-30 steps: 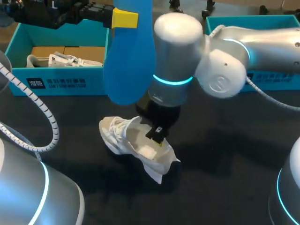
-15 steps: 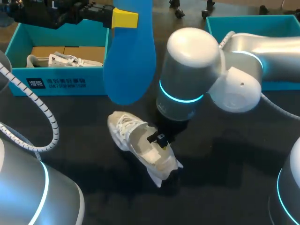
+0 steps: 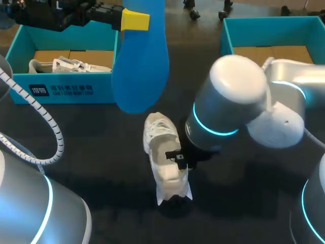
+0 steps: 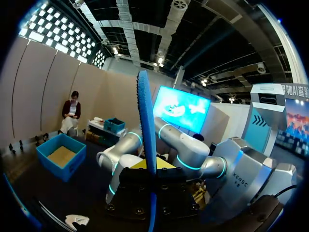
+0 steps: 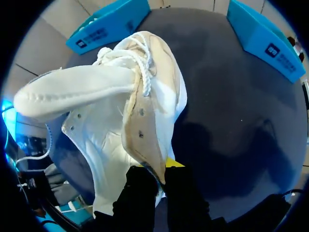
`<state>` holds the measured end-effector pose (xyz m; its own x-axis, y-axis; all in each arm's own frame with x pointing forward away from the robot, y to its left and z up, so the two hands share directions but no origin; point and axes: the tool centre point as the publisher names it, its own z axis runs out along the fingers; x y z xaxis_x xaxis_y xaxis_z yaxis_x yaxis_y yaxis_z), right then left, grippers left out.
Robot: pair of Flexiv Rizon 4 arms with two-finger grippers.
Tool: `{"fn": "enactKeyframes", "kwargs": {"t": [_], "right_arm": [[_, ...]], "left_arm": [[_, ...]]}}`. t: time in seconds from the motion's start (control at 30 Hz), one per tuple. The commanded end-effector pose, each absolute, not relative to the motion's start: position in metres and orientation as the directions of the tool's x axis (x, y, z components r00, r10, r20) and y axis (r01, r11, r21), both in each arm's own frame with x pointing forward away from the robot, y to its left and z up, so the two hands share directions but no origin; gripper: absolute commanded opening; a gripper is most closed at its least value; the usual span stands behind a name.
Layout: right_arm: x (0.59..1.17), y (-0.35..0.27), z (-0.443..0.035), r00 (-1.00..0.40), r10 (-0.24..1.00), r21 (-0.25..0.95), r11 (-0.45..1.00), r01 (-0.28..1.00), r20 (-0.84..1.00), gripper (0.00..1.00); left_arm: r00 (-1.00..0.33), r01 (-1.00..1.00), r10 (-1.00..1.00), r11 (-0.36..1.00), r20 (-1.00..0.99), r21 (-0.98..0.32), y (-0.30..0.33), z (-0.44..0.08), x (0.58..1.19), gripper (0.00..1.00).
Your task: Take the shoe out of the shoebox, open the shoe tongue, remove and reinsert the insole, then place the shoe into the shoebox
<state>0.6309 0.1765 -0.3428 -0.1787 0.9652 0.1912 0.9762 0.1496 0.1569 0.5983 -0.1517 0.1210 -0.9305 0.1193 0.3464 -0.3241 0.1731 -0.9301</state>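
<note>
My left gripper [image 3: 133,19] is high over the table's back left, shut on a blue insole [image 3: 142,61] that hangs down from it. In the left wrist view the insole [image 4: 147,125] stands edge-on between the fingers of the left gripper [image 4: 152,180]. A white shoe [image 3: 163,155] rests on the black table near the middle, toe pointing away. My right gripper [image 3: 177,157] is shut on its side wall by the opening. The right wrist view shows the shoe [image 5: 106,111] with its tongue pulled out and the right gripper [image 5: 159,176] pinching the collar edge.
A teal shoebox [image 3: 61,86] at the back left holds a second white shoe [image 3: 68,65]. Another teal shoebox [image 3: 226,31], with a cardboard floor, stands at the back right. My right arm's bulky elbow [image 3: 238,96] hangs over the table right of the shoe.
My right arm has swung to the right and toward the front, dragging the shoe along and turning its toe away. The left arm and insole have not moved.
</note>
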Motion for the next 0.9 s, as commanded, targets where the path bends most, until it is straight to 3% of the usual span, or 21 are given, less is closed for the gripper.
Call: {"fn": "enactKeyframes", "kwargs": {"t": [0.03, 0.9], "right_arm": [[0.626, 0.174, -0.338, -0.162, 0.969, 0.181, 0.127, 0.975, 0.188, 0.00], [0.622, 0.171, -0.387, -0.097, 0.949, 0.100, 0.070, 0.992, 0.301, 0.00]], "left_arm": [[-0.930, -0.324, 0.120, 0.174, 0.346, -0.930, -0.152, 0.121, 0.599, 0.00], [-0.930, -0.324, 0.120, 0.174, 0.346, -0.930, -0.152, 0.121, 0.599, 0.00]]}}
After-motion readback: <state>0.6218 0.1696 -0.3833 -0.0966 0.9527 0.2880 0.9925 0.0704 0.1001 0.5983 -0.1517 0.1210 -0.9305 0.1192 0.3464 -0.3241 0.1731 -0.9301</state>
